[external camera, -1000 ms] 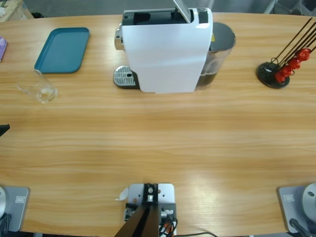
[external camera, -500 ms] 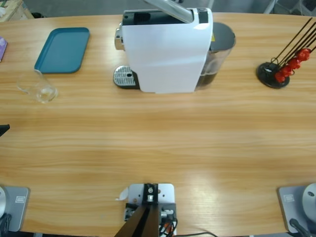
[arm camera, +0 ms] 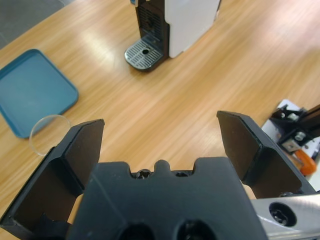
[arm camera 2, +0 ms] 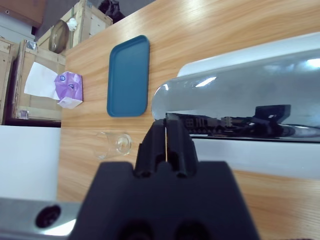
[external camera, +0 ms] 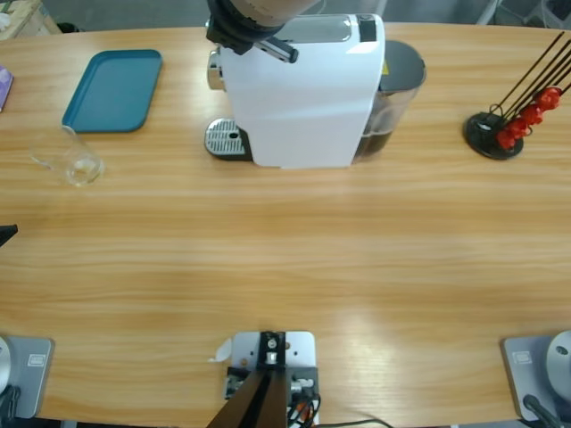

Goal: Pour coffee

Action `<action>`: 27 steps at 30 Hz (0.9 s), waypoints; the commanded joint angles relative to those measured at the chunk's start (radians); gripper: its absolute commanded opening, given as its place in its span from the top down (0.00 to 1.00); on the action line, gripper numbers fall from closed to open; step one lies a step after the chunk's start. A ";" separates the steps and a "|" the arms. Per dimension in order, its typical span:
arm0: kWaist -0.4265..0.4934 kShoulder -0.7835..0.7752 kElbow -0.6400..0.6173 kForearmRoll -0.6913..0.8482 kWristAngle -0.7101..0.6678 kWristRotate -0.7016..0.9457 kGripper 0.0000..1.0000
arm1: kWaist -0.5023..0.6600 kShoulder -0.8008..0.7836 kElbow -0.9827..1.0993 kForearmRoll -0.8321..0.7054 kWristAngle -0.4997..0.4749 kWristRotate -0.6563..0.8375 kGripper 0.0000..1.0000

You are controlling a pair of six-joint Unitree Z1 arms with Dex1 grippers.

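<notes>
The white coffee machine (external camera: 303, 98) stands at the back middle of the table, its drip grate (external camera: 225, 138) bare. My right gripper (external camera: 268, 40) comes down from the top edge onto the machine's top. In the right wrist view this gripper (arm camera 2: 166, 131) is shut, its tips against the shiny chrome lever (arm camera 2: 225, 105), which lies flat. A small clear glass (external camera: 71, 160) stands far left, apart from the machine; I cannot make out coffee in it. My left gripper (arm camera: 160, 135) hovers open and empty high over the table, looking at the glass (arm camera: 50, 132) and the grate (arm camera: 145, 51).
A teal tray (external camera: 114, 89) lies at the back left, behind the glass. A black stand with red pods (external camera: 508, 125) is at the right. The dark water tank (external camera: 397, 89) sits against the machine's right side. A purple tissue pack (arm camera 2: 70, 87) is beyond the tray.
The machine's chrome lever swung from raised to flat on the top. My right arm came in from the top edge and now covers the machine's upper left corner.
</notes>
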 commanded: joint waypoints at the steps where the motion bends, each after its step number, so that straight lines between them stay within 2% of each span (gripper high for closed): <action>1: -0.008 -0.018 0.038 -0.003 -0.003 -0.010 0.02 | -0.019 0.006 0.000 0.037 -0.026 -0.203 0.29; 2: -0.008 -0.018 0.038 -0.003 -0.003 -0.010 0.02 | -0.019 -0.025 -0.031 0.054 -0.041 -0.266 0.19; 3: -0.008 -0.016 0.037 -0.004 -0.003 -0.010 0.01 | -0.019 -0.055 -0.065 0.083 -0.051 -0.313 0.13; 7: -0.008 -0.015 0.036 -0.005 -0.004 -0.010 0.01 | -0.019 -0.182 -0.152 0.214 -0.052 -0.431 0.06; 10: -0.008 -0.006 0.033 -0.003 -0.005 -0.015 0.01 | -0.019 -0.270 -0.191 0.405 -0.052 -0.455 0.06; 13: -0.008 0.031 0.024 0.000 -0.011 -0.029 0.01 | -0.043 -0.395 -0.102 0.530 -0.049 -0.454 0.06; 17: -0.008 0.060 0.013 0.009 -0.011 -0.050 0.01 | -0.056 -0.564 0.059 0.603 -0.013 -0.443 0.06; 22: -0.008 0.113 -0.062 0.077 -0.006 -0.077 0.00 | -0.056 -0.626 0.270 0.624 0.142 -0.452 0.06; 27: -0.008 0.226 -0.138 0.157 -0.018 -0.152 0.00 | -0.064 -0.661 0.390 0.641 0.145 -0.526 0.06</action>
